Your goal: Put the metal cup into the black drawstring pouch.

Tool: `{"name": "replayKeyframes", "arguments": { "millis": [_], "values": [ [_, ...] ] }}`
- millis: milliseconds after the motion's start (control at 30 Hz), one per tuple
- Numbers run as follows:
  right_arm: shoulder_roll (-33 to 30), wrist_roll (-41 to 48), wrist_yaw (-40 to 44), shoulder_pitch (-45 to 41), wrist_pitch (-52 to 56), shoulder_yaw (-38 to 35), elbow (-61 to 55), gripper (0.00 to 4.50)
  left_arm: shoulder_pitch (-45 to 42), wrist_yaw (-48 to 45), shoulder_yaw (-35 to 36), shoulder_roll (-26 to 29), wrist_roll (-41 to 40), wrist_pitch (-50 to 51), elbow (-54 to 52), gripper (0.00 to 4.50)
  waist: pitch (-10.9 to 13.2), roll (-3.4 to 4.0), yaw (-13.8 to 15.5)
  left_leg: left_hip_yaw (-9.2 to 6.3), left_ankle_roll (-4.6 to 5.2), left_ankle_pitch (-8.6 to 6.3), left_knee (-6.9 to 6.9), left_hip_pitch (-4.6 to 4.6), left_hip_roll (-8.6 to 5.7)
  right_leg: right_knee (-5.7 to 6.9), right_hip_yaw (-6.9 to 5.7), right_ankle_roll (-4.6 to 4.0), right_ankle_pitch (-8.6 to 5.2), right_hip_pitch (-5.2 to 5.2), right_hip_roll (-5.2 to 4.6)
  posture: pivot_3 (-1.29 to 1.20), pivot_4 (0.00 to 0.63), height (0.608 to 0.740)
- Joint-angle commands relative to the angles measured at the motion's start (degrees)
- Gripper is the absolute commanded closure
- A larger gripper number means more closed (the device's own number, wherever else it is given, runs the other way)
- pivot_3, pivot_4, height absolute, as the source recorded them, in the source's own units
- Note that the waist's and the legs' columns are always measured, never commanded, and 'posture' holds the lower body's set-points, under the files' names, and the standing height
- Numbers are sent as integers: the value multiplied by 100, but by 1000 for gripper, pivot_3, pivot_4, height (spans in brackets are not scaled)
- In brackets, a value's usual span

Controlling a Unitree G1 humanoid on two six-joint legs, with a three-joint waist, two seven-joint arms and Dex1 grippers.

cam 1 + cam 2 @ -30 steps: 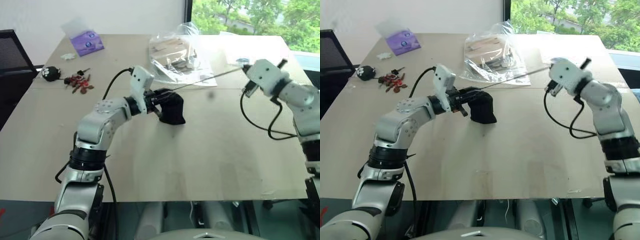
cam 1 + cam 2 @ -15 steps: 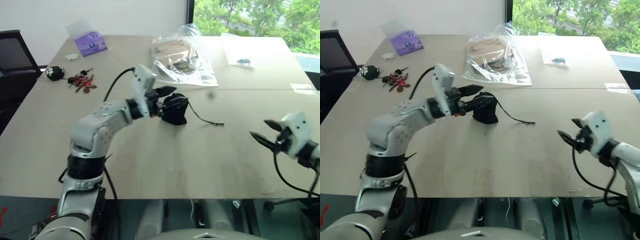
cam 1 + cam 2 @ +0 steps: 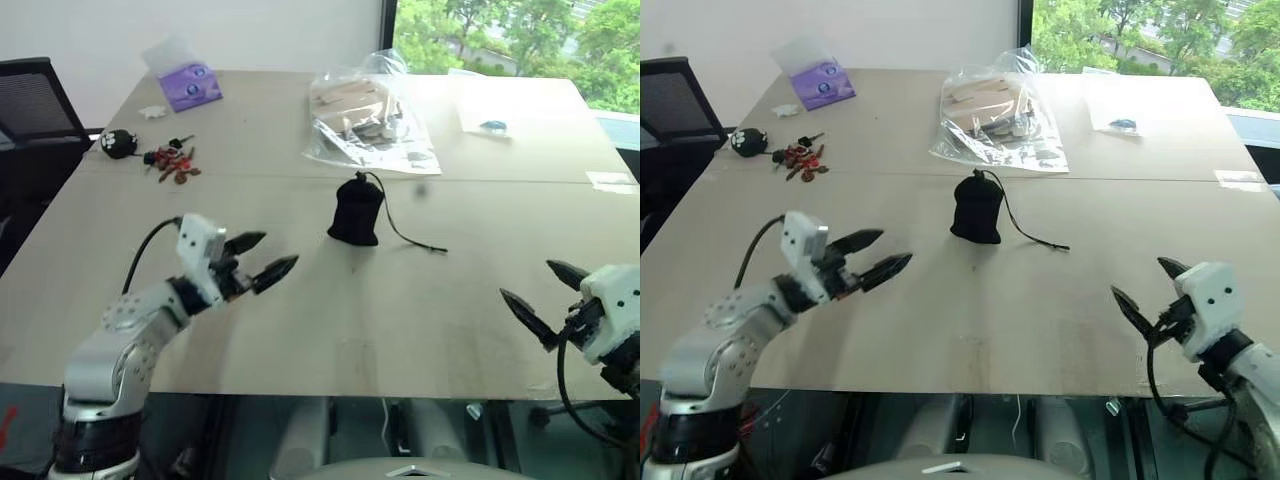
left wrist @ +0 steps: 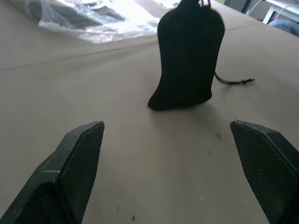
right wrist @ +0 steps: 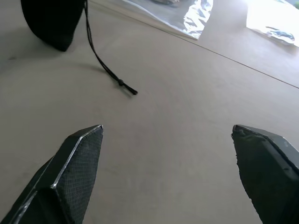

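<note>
Near the front edge of the bench (image 3: 300, 340), our left tool (image 3: 258, 258) hangs with its two black fingers spread wide and nothing between them. It points forward and to our right, straight at the small black fabric drawstring pouch (image 3: 357, 210). Our right tool (image 3: 540, 295) sits low by the bench's right front corner, fingers equally wide apart and empty, aimed forward and to our left.

The pouch stands upright near the middle of the bench, well apart from both tools, its mouth gathered to a narrow neck on top and its long axis vertical. Its thin black cord (image 3: 410, 238) trails off across the bench toward our right side and ends in a small knot. We judge the left tool the nearer of the two, though the cord's free end lies closer to the right one.

We cannot make out the shiny metal cup; from the pouch's full, bell-like shape we judge it is probably inside. Beyond lie a clear plastic bag (image 3: 365, 115) and a purple packet (image 3: 187, 83).
</note>
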Motion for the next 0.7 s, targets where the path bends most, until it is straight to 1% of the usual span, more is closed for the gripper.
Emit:
{"name": "replayKeyframes", "arguments": {
  "millis": [33,133,300,533,700],
  "values": [
    [83,33,-156,6,-206,99,-319,0,151,-34,192,14,-45,-244,-218,38,0,0,3,1,0,0,0,1,-2,0,0,0,0,1,1,0,150,740],
    [109,-46,-180,108,-296,220,-334,0,341,63,253,-31,-43,-305,-241,38,-1,0,-11,6,3,-2,1,10,-4,-1,4,0,0,11,4,0,150,740],
    [153,-24,-156,305,-499,221,-293,0,663,245,368,-165,-47,-390,-299,38,-1,0,-14,9,4,-2,-13,33,0,-1,8,-1,-1,21,2,0,150,740],
    [289,21,-239,335,-650,335,-141,0,739,911,474,-551,170,-649,-370,38,-4,-3,-13,14,4,-3,-19,51,0,-2,14,-1,-1,34,1,0,150,740],
    [348,-128,-251,395,-881,349,89,0,777,1235,409,-736,132,-555,-551,38,-4,-3,-14,14,5,-3,-20,50,0,-3,14,-1,-1,33,1,0,150,740]
  ]
}}
